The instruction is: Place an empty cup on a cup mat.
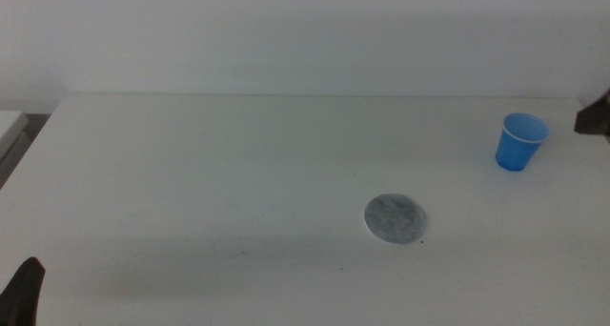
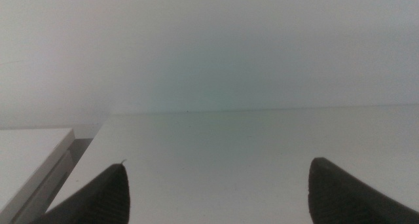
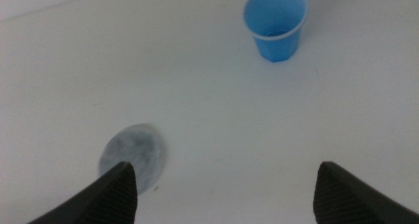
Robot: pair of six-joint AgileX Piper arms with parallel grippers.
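The blue cup (image 1: 521, 142) stands upright on the white table (image 1: 238, 164) at the far right, and nothing shows inside it. The grey round cup mat (image 1: 396, 218) lies flat to its left and nearer the front, with nothing on it. A dark part of my right gripper (image 1: 593, 116) shows at the right edge, just beside the cup. In the right wrist view that gripper (image 3: 224, 178) is open and empty, with the cup (image 3: 275, 22) ahead and the cup mat (image 3: 133, 155) by one jaw. My left gripper (image 1: 24, 290) waits at the bottom left, and the left wrist view shows it (image 2: 219, 181) open.
A pale wall rises behind the table's far edge. A white block (image 2: 29, 155) sits off the table's left side, also seen as a pale block (image 1: 10, 126) in the middle view.
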